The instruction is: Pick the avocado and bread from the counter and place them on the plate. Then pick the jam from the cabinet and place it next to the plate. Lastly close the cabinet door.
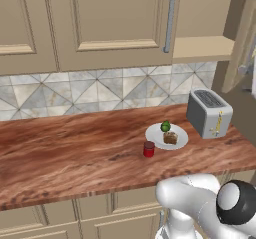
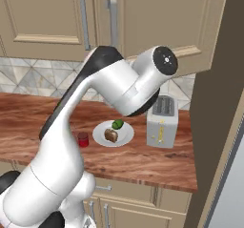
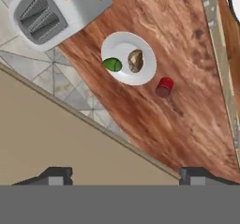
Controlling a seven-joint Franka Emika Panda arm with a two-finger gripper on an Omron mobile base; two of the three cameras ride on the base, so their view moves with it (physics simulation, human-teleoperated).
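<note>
- The avocado [image 1: 165,127] and the bread [image 1: 170,138] sit together on the plate [image 1: 156,136], right of centre in the left base view, and the jam [image 1: 148,149] stands on the desk [image 1: 75,153] just beside the plate's lower-left edge.
- What looks left is the cabinet door [image 1: 241,38], open at the upper right edge of the left base view, with the bare shelf [image 1: 202,48] showing beside it.
- To shut it well, I would bring the tool round to the door's outer face and push with a flat, steady sweep toward the frame, keeping high enough to stay clear of the toaster [image 1: 209,113] below.
- In the right base view the arm is folded high, its elbow raised in front of the upper cupboards.
- The hand view looks steeply down on plate and jar from above; the tool [image 3: 126,174] has its tips wide apart at the bottom, holding nothing.
</note>
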